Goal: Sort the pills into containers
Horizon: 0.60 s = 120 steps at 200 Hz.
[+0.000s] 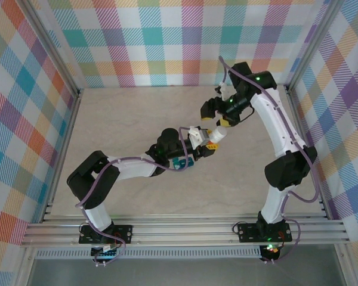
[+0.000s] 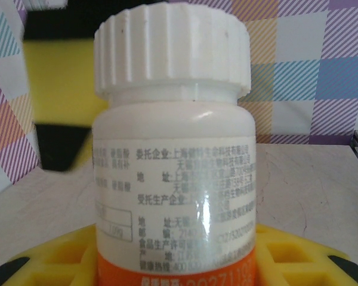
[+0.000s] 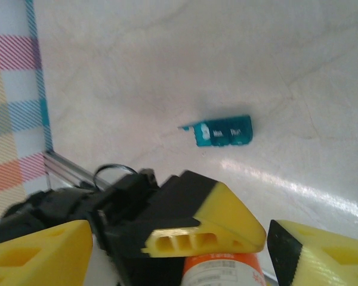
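Teal pill box flat on table, long axis roughly left-right; left gripper clamped on bottle, right gripper spread wide, empty.

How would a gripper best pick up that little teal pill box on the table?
Probably from straight above, closing across the narrow middle of the teal pill box: it lies low on the table as a long strip, so its two long sides offer parallel faces.
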Tool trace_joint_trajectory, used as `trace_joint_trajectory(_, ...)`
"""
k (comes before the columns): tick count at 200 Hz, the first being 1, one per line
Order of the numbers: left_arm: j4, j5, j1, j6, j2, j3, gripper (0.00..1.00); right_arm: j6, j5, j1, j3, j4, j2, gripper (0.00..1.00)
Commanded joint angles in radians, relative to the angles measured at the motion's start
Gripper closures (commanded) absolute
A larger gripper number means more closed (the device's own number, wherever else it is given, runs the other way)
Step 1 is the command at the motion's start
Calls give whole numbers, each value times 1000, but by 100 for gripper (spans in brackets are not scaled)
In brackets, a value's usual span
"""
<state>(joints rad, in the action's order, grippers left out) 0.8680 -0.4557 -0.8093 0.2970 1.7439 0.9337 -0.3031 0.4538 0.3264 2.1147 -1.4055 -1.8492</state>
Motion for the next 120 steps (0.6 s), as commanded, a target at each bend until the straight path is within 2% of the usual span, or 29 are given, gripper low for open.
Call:
trace_joint_trajectory(1, 63, -13, -8, 4, 13, 34, 100, -92, 4, -36, 51, 77, 1, 21)
trace_joint_trajectory(30, 107, 43, -3, -23, 50, 42, 100, -185, -17, -80, -51, 253, 78, 21)
trace_joint_trajectory(72, 203, 86, 41, -145, 127, 69, 100, -279, -46, -127, -453, 668, 333, 21)
trace_joint_trajectory(120, 293, 86, 95, -285, 165, 79, 100, -330, -74, -133, -828, 1022, 542, 20)
